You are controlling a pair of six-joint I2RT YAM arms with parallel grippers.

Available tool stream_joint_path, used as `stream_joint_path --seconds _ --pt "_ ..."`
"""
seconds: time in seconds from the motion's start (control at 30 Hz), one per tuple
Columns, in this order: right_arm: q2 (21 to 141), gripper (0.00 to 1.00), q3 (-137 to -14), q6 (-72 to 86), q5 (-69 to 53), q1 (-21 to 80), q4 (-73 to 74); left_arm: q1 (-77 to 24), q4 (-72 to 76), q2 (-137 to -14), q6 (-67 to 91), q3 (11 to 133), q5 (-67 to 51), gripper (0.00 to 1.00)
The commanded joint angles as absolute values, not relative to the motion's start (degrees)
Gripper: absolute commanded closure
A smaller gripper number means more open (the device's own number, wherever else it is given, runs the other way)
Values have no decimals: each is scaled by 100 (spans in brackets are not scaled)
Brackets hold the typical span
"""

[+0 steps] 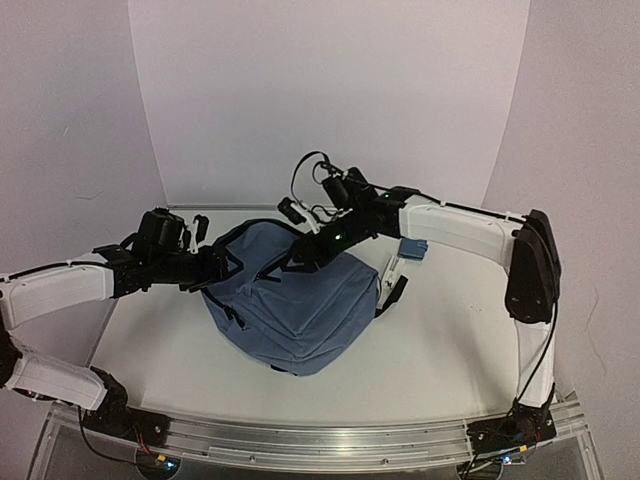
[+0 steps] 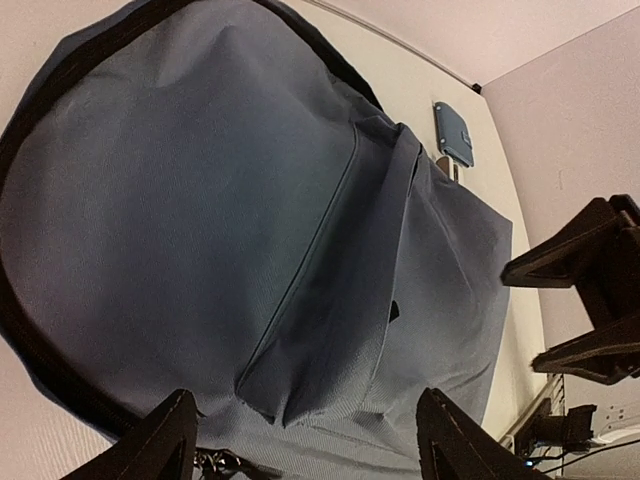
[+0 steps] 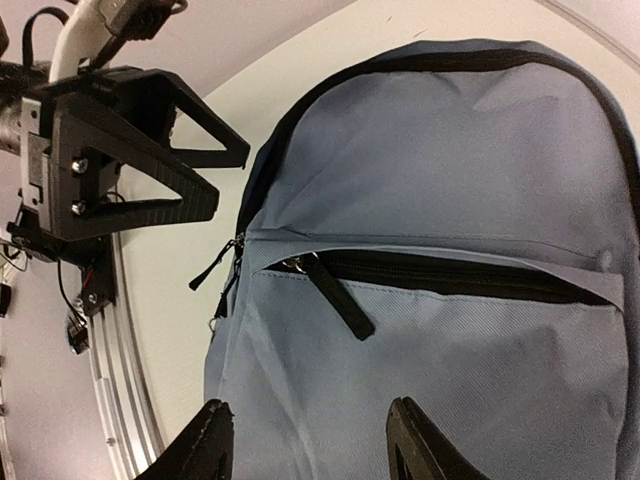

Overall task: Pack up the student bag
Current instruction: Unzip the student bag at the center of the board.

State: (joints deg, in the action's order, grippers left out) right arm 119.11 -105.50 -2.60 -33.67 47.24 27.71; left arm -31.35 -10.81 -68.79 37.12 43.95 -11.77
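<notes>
Backpack [image 1: 290, 305], soft slate-blue fabric with dark zippers, is laid flat mid-worktop [image 1: 440, 340]. Left gripper [image 2: 308, 440] is held part-open at its left side, right gripper [image 3: 310, 440] part-open over its far edge. Nothing's gripped by either, tbh.

The bag [image 1: 290, 300] lies in the middle of the counter [image 1: 430, 360], my left fingers [image 2: 170, 440] at its left edge, my right fingers [image 3: 215, 445] above its far side, and a small case [image 1: 412, 248] just behind its right side.
</notes>
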Motion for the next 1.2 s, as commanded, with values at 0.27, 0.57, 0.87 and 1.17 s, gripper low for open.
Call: stream_joint_path --seconds 0.27,0.57,0.87,1.17 --pt "12997 46 -11511 -1279 -2886 4970 2892 -3138 -908 -6522 3969 4198 -1175 24" --pt "13287 47 -11613 -1725 -2664 5165 2892 -3138 -901 -6487 4027 4106 -1160 24" --pt "13491 72 -11778 -1990 -2469 5282 2900 -3139 -902 -6432 4120 4031 -1151 24" --pt "13337 100 -11829 -1950 -2254 5282 2892 -3234 -570 -6563 3801 3923 -1710 24"
